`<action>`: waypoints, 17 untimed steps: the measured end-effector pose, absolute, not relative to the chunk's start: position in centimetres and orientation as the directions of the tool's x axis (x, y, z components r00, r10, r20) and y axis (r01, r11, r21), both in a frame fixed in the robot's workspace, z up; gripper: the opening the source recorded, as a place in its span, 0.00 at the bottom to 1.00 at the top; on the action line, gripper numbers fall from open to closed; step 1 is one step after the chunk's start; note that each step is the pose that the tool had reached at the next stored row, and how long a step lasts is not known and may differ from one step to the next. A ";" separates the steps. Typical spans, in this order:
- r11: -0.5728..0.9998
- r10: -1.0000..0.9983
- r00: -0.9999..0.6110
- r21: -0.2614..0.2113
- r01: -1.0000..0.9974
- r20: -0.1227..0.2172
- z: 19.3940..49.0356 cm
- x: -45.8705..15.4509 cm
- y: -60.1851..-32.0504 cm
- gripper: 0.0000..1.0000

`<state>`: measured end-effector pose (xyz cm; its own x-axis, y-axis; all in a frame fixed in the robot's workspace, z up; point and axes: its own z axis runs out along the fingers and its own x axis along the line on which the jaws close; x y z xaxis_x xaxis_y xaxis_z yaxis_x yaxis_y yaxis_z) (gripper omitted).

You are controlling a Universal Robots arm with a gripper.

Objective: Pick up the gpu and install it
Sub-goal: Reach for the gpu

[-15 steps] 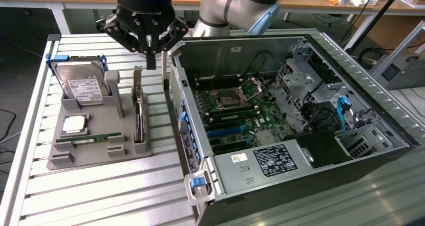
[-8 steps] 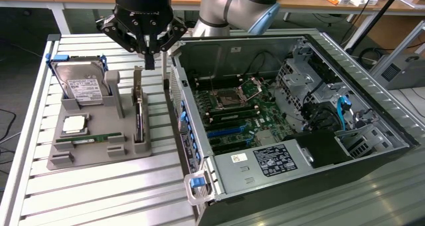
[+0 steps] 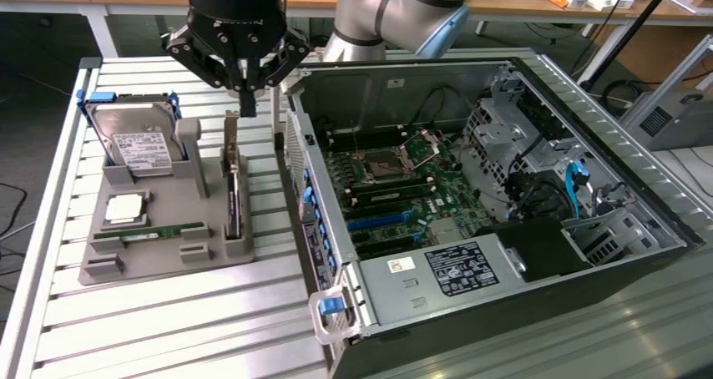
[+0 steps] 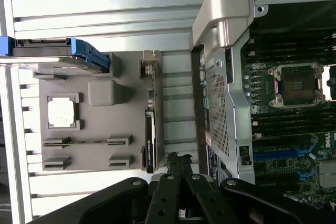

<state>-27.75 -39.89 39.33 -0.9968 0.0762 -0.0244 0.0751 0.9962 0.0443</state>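
The gpu (image 3: 233, 191) stands on edge in a slot at the right side of the grey holder (image 3: 156, 262), a thin dark card with its silver bracket at the far end. In the wrist view the gpu (image 4: 151, 129) appears as a narrow dark strip along the holder's right edge. My gripper (image 3: 247, 105) hangs well above the card's height, nearer its near end, fingers pressed together and holding nothing. Its black fingertips (image 4: 172, 162) show close to the card's near end, a little toward the case.
The holder also carries a silver hard drive (image 3: 139, 141) in a blue frame, a CPU (image 3: 125, 208) and a green memory stick (image 3: 150, 231). The open computer case (image 3: 523, 254) with its motherboard (image 3: 407, 187) lies at the exterior view's right, its wall close to the gpu.
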 end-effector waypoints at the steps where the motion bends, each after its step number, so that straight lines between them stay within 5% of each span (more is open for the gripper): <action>1: 0.996 0.076 -0.997 0.044 0.075 -0.024 39.3 -27.8 -39.9 0.11; 17: 0.996 0.076 -0.997 0.044 0.075 -0.024 39.3 -28.5 -39.9 0.11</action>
<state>-28.48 -39.89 39.33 -0.9968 0.0762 -0.0244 0.0751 0.9962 0.0443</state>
